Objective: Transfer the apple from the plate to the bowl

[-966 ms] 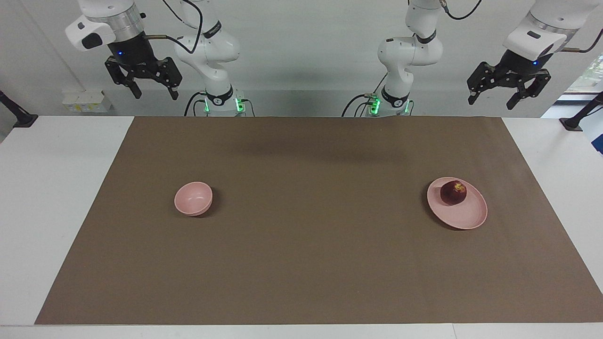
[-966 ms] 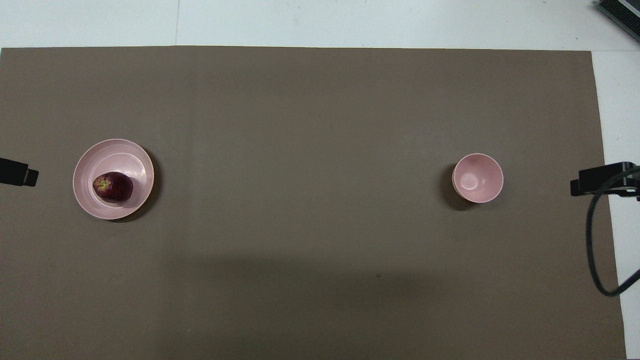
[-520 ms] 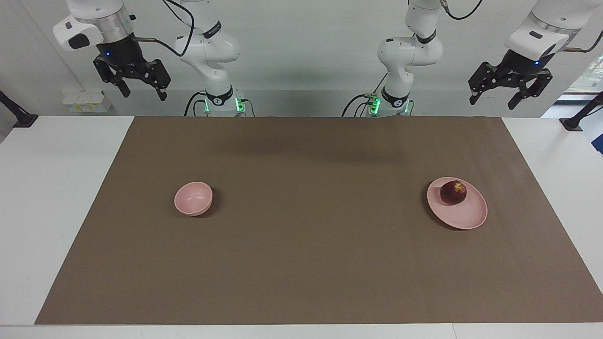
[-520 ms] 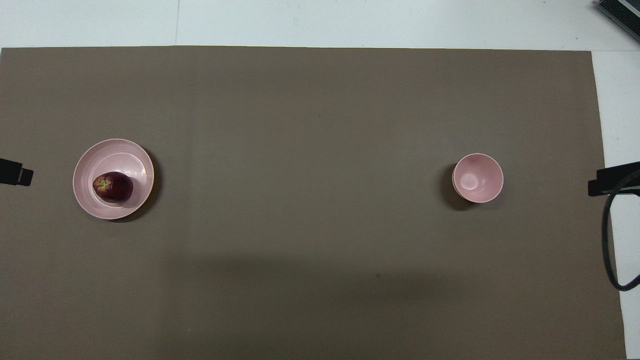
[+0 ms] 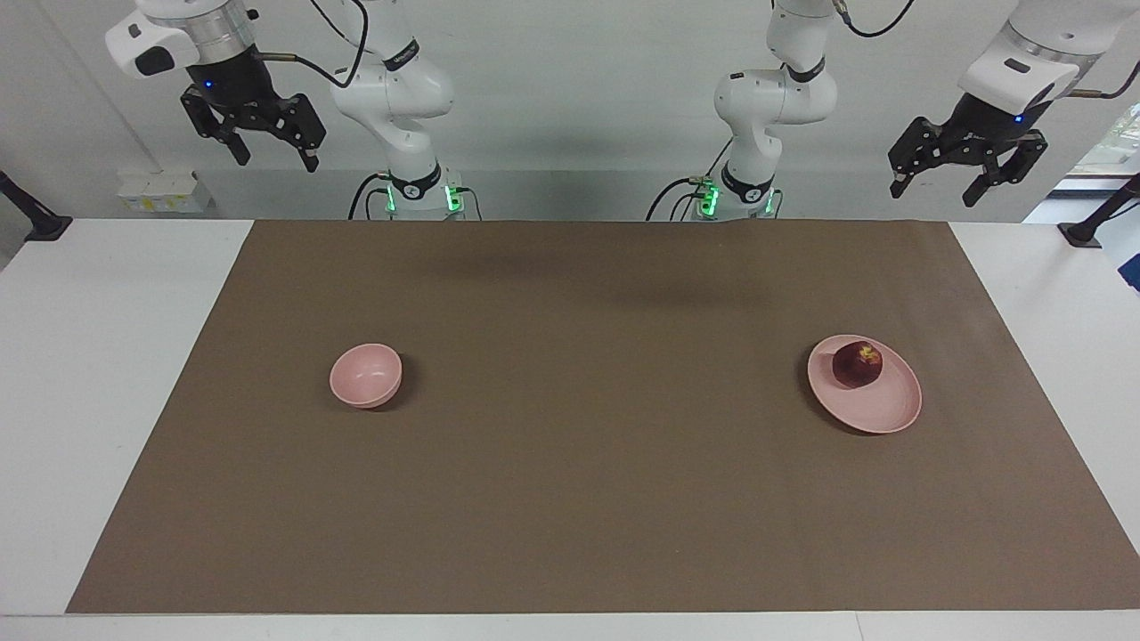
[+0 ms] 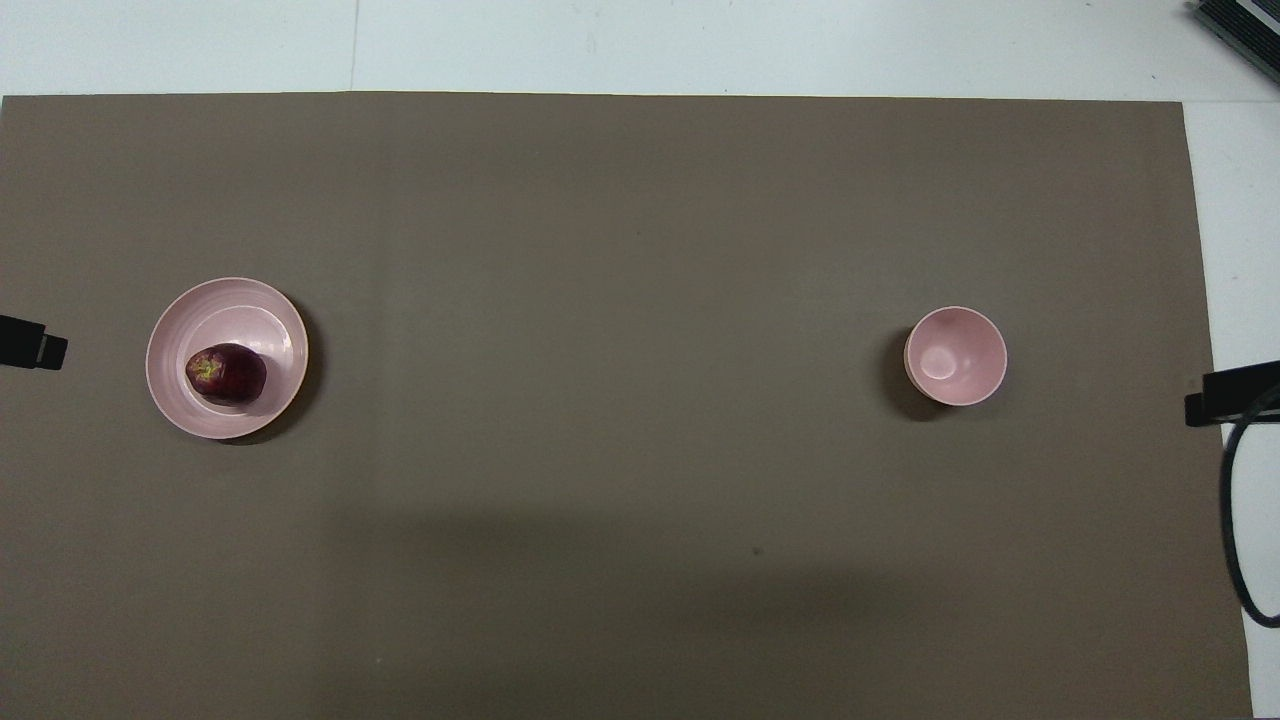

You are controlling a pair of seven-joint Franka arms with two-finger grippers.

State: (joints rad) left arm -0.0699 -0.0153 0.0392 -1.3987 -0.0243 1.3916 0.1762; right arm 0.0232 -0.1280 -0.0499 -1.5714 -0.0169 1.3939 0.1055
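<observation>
In the facing view's lower part, a brown mat (image 5: 588, 445) covers the white table (image 5: 80, 401). At middle right of that frame the apple (image 5: 857, 364) sits on the plate (image 5: 882, 405), on the part of the plate toward the robots; in the overhead view apple (image 6: 227, 374) and plate (image 6: 190, 330) lie at middle left. The bowl (image 5: 364, 377) stands empty at middle left of the facing view, well apart from the plate, toward the right arm's end of the table. High in the upper right corner, the left gripper (image 5: 936, 190) hangs in the air, fingers spread and holding nothing. In the upper left corner, the right gripper (image 5: 275, 163) hangs likewise, fingers apart and empty.
</observation>
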